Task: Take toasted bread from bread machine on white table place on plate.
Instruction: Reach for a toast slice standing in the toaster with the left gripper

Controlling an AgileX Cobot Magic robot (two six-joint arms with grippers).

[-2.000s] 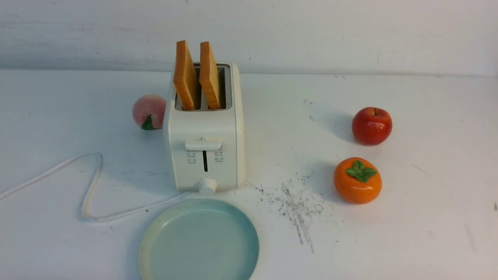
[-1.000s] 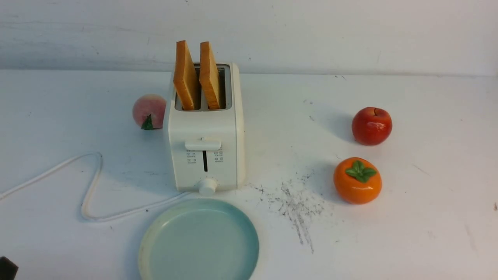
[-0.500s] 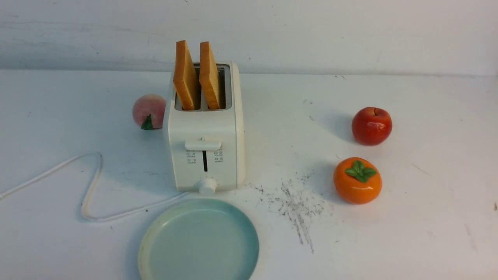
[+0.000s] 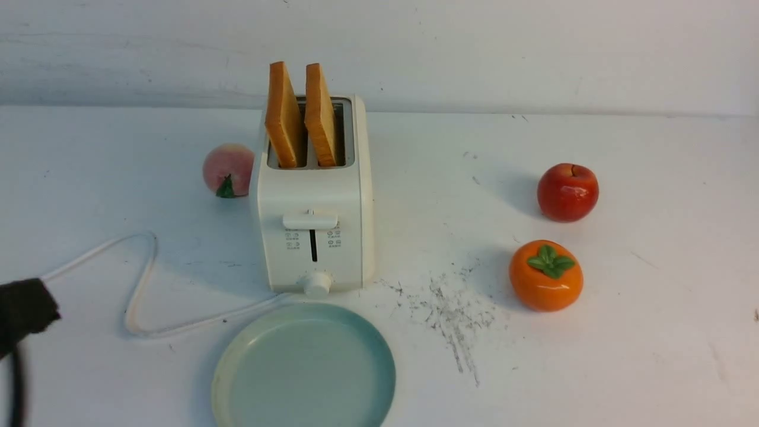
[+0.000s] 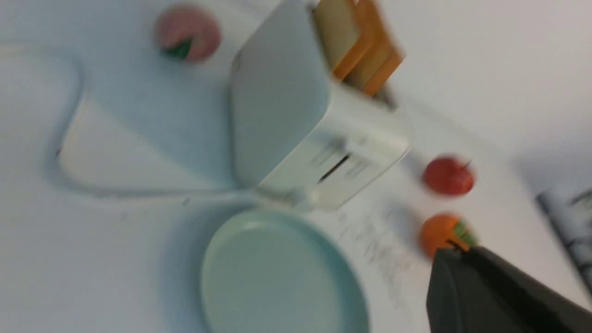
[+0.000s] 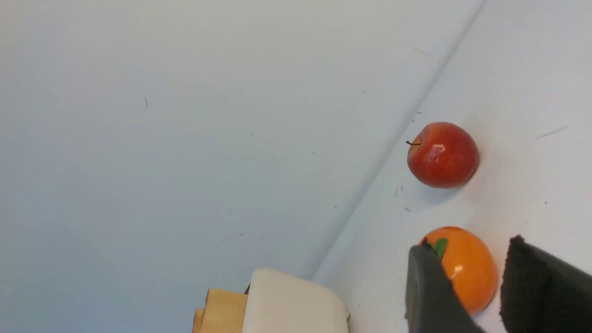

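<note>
At the near left edge of the front view, the left gripper (image 4: 26, 311) had come into sight as a dark block above the white worktop (image 4: 593, 356); half a second earlier that corner showed only bare surface. Its jaws had closed, and its own wrist camera showed them as one dark mass with nothing between them. That blurred wrist picture fitted an arm on the move. I judged this to be the start of the reach, with no contact made on anything.

Just ahead of it, the cord (image 4: 147, 237) looped across the worktop. To the gripper's right the pale blue-green plate (image 4: 302, 367) lay bare at the near edge, unmoved. Directly behind the plate, almost touching its far rim, stood the cream toaster (image 4: 314, 237) with its lever up. Both toast slices (image 4: 281, 118) stood upright in the two slots, side by side and leaning slightly left, their top halves clear of the slots. They sat well apart from the left gripper, farther back, to its right and higher. Closed jaws would have to open before they could take a slice.

The right gripper (image 6: 467, 249) did not show in the front view. Its wrist camera showed the two dark pads (image 6: 430, 286) standing apart with nothing held, and the toaster's corner far off.

On the right side lay a persimmon (image 4: 545, 276), then a red apple (image 4: 567, 193) behind it. A peach (image 4: 228, 169) sat just left of the toaster. None of these had shifted.
</note>
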